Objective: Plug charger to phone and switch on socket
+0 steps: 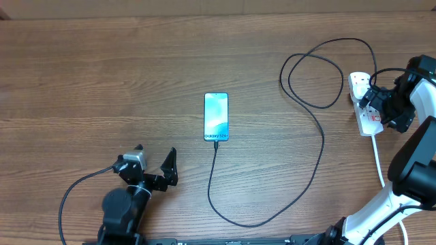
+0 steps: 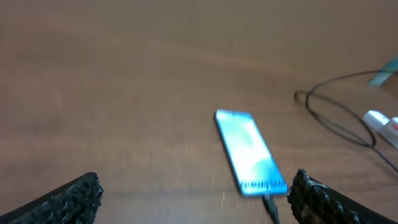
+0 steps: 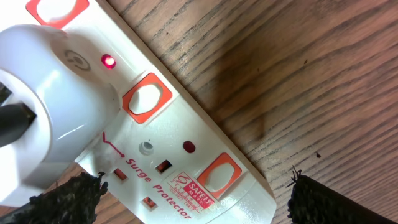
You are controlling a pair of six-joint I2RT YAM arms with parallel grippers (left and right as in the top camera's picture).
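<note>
The phone (image 1: 216, 116) lies in the middle of the table, screen lit blue-teal; it is blurred in the left wrist view (image 2: 250, 152). The black charger cable (image 1: 315, 163) runs from the phone's bottom edge, where its tip (image 2: 271, 207) is plugged in, round to the white socket strip (image 1: 364, 102) at the right. In the right wrist view a white plug (image 3: 50, 106) sits in the strip (image 3: 186, 155) and a red light (image 3: 109, 61) glows. My right gripper (image 3: 193, 199) is open just above the strip. My left gripper (image 1: 157, 163) is open and empty, below left of the phone.
The strip's thick white cord (image 1: 377, 158) runs down the right side beside my right arm. The charger cable makes loose loops (image 1: 313, 75) left of the strip. The strip has orange-framed rocker switches (image 3: 147, 98).
</note>
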